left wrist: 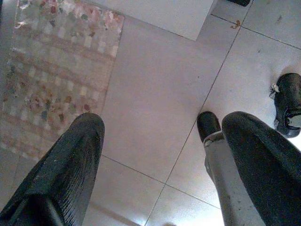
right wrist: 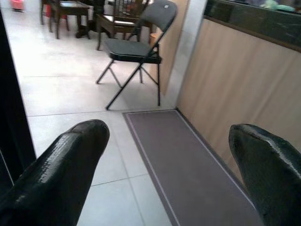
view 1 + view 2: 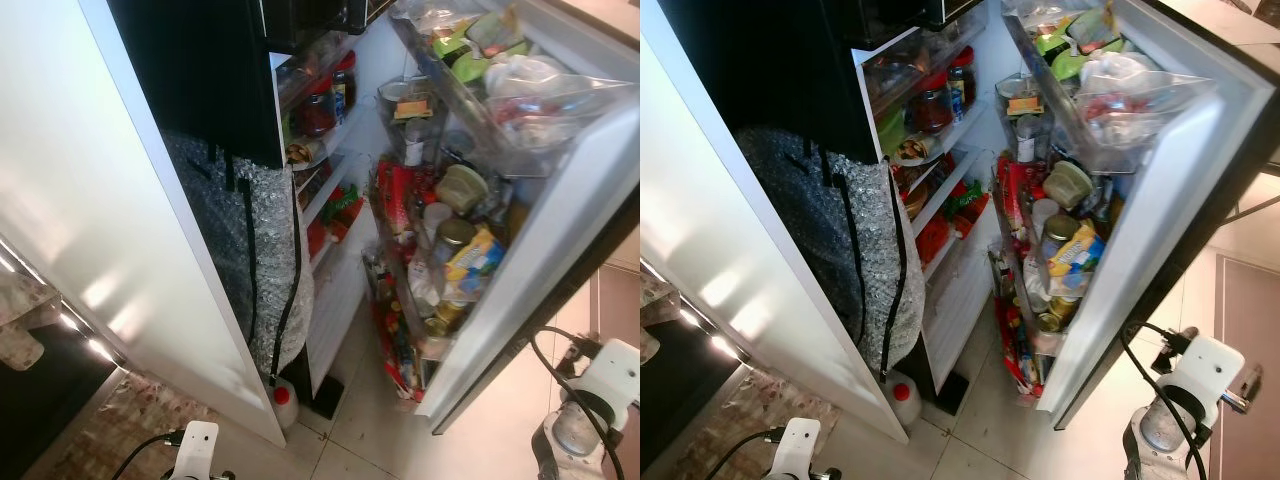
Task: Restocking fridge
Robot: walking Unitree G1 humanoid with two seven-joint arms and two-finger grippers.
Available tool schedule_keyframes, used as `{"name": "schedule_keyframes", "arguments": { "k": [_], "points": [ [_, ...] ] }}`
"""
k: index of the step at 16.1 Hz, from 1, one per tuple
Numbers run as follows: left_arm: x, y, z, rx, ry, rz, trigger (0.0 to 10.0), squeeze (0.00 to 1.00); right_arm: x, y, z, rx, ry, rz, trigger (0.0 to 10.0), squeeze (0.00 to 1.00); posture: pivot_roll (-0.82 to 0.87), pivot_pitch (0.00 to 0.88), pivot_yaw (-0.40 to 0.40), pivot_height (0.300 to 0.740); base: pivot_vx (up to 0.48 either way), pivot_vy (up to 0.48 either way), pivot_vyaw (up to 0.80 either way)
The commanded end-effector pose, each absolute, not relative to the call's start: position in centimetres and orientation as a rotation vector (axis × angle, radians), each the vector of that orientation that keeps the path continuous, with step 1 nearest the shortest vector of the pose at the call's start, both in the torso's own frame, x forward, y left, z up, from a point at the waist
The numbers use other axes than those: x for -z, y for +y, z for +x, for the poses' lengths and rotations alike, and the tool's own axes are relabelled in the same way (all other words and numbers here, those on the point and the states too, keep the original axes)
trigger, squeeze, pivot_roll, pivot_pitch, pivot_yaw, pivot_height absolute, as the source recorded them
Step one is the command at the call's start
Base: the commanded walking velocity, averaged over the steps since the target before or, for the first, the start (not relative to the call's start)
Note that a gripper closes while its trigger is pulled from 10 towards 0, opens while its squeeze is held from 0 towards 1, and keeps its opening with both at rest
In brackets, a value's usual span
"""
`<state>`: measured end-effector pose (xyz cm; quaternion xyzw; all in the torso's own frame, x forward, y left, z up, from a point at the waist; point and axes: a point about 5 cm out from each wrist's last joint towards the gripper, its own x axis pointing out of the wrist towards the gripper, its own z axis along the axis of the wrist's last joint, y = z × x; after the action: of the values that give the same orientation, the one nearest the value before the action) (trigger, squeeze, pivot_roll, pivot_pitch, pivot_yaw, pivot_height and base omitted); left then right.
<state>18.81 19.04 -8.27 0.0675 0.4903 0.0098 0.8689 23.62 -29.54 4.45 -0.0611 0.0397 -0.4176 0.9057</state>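
The fridge stands open before me, its door point(image 3: 560, 230) swung out to the right. The door racks are crammed with jars, bottles and a yellow pack point(image 3: 472, 258). Inside, dark jars with red lids point(image 3: 318, 108) sit on an upper shelf, with red packets point(image 3: 345, 210) on the shelves below. Both arms hang low, the left wrist point(image 3: 195, 450) at the bottom left and the right wrist point(image 3: 590, 410) at the bottom right. My left gripper point(image 1: 162, 127) is open over the tiled floor. My right gripper point(image 2: 169, 132) is open too, with nothing between its fingers.
Bubble wrap point(image 3: 240, 250) with a black cable covers the fridge's side. A white bottle with a red cap point(image 3: 283, 400) stands on the floor at its foot. A patterned rug point(image 1: 51, 70) lies to the left. A folding chair point(image 2: 136, 47), a grey mat point(image 2: 188, 169) and a wooden panel point(image 2: 244, 89) are nearby.
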Motion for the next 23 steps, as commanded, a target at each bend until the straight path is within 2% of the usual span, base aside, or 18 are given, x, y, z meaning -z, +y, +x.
{"name": "schedule_keyframes", "arguments": {
  "k": [1, 8, 11, 12, 13, 15, 23],
  "points": [
    [8.4, 19.6, 18.5, -0.026, 1.045, 0.163, 10.0, 0.00, -4.6, -28.9, 24.4, 0.799, 0.074, -0.113, 10.0, 0.00, -0.06, 0.050, 0.065, 0.740, 0.000, 0.000, 0.00],
    [8.4, 19.5, 18.4, -0.028, 1.045, 0.158, 10.0, 0.00, -4.3, -27.1, 25.5, 0.668, 0.081, -0.088, 10.0, 0.00, -0.06, 0.051, 0.059, 0.740, 0.000, 0.000, 0.00],
    [8.4, 19.5, 18.4, -0.026, 1.047, 0.159, 10.0, 0.00, -4.4, -24.3, 26.9, 0.389, 0.079, -0.112, 10.0, 0.00, -0.06, 0.054, 0.061, 0.740, 0.000, 0.000, 0.00],
    [8.4, 19.5, 18.4, -0.026, 1.047, 0.158, 10.0, 0.00, -4.3, -22.1, 27.5, 0.201, 0.095, -0.080, 10.0, 0.00, -0.07, 0.053, 0.057, 0.740, 0.000, 0.000, 0.00],
    [8.4, 19.5, 18.4, -0.027, 1.047, 0.156, 10.0, 0.00, -4.3, -20.7, 27.8, 0.096, 0.103, -0.072, 10.0, 0.00, -0.06, 0.054, 0.056, 0.740, 0.000, 0.000, 0.00],
    [8.4, 19.4, 18.5, -0.027, 1.045, 0.153, 10.0, 0.00, -4.6, -19.2, 28.4, -0.005, 0.102, -0.088, 10.0, 0.00, -0.06, 0.051, 0.050, 0.740, 0.000, 0.000, 0.00],
    [8.4, 19.2, 18.6, -0.038, 1.041, 0.140, 10.0, 0.00, -7.8, -9.9, 30.4, -0.624, 0.044, -0.089, 10.0, 0.00, -0.06, 0.034, 0.040, 0.740, 0.000, 0.000, 0.00]
  ]
}}
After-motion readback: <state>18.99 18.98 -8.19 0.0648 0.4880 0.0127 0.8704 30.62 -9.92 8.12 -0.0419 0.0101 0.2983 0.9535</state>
